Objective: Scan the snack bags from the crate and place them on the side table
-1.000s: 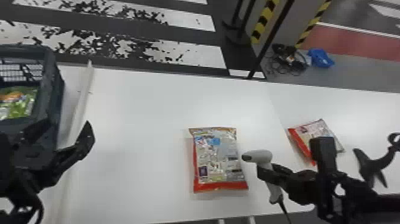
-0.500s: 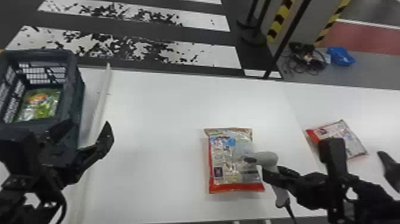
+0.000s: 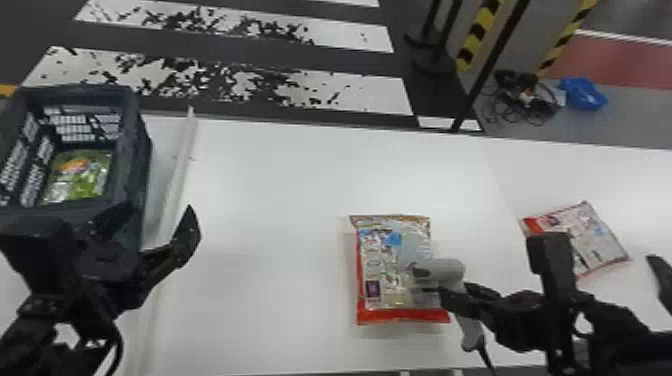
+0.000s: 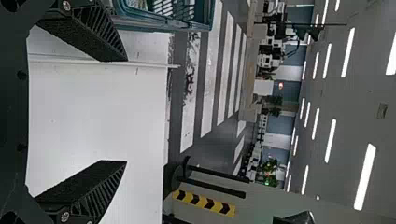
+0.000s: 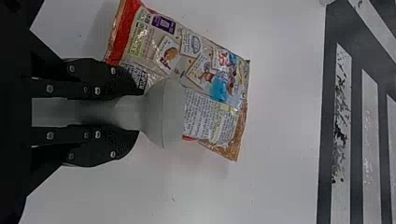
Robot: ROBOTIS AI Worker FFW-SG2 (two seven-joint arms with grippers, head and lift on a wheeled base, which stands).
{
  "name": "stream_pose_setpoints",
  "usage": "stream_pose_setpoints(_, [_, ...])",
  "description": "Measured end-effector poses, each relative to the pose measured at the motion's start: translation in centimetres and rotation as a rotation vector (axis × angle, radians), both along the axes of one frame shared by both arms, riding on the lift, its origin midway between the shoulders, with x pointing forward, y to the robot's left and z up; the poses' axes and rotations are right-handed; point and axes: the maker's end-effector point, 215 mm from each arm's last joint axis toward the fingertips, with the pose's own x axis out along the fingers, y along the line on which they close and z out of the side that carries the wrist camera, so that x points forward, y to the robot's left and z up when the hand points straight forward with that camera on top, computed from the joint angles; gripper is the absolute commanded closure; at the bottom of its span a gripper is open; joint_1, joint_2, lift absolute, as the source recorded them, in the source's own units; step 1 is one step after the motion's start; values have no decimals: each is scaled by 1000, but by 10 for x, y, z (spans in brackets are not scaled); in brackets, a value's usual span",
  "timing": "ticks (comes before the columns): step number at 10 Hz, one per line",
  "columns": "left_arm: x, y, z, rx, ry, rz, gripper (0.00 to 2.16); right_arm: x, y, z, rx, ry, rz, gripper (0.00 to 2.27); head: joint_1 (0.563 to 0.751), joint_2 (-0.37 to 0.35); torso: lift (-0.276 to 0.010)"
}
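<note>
Striped flooring [image 3: 345,95] runs beyond the far edge of a white desk [image 3: 260,200], with a dark tangle of cables [image 3: 525,100] and a blue item [image 3: 582,95] on the ground farther right, too indistinct to name.

At the desk's left end stands a dark crate [image 3: 136,150], cut off by the head view's left edge, its near side partly hidden behind the left gripper [image 3: 157,212]. Green packaging [image 3: 82,177] lies inside; how many bags it amounts to cannot be told. A pale strip [image 3: 175,185] lies just beside the crate, its nearer part partly covered by the arm.

The left gripper's fingers stand apart with nothing between them. The right gripper [image 3: 445,295] is clamped on a pale scanner [image 3: 452,272], whose cable [image 3: 484,352] runs out at the bottom.

A snack bag with a red end [image 3: 375,265] lies flat near the desk's front edge, its right side partly behind the scanner head; whether they touch is unclear. Another snack bag [image 3: 597,240] lies on the side table [image 3: 560,175], near its left edge, partly hidden by the right arm. A dark shape [image 3: 662,280] is cut off at the right edge, unidentifiable.
</note>
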Motion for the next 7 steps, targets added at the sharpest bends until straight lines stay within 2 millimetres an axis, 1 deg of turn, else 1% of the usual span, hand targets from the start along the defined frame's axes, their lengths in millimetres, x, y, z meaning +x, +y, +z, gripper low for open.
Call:
stream_pose_setpoints(4, [-1,1,-1,1,1,1,90,3,2,2,1,-7,1,2189,695,-155,-94])
stream_pose_setpoints(5, [-1,1,-1,0,2,1,90,5,-3,5,-4,-17,-6,2189,695,-158,-94])
stream_pose_setpoints(7, [-1,1,-2,0,3,2,90,17,-25,17,-26,-56,-45,2189,695,-186,-94])
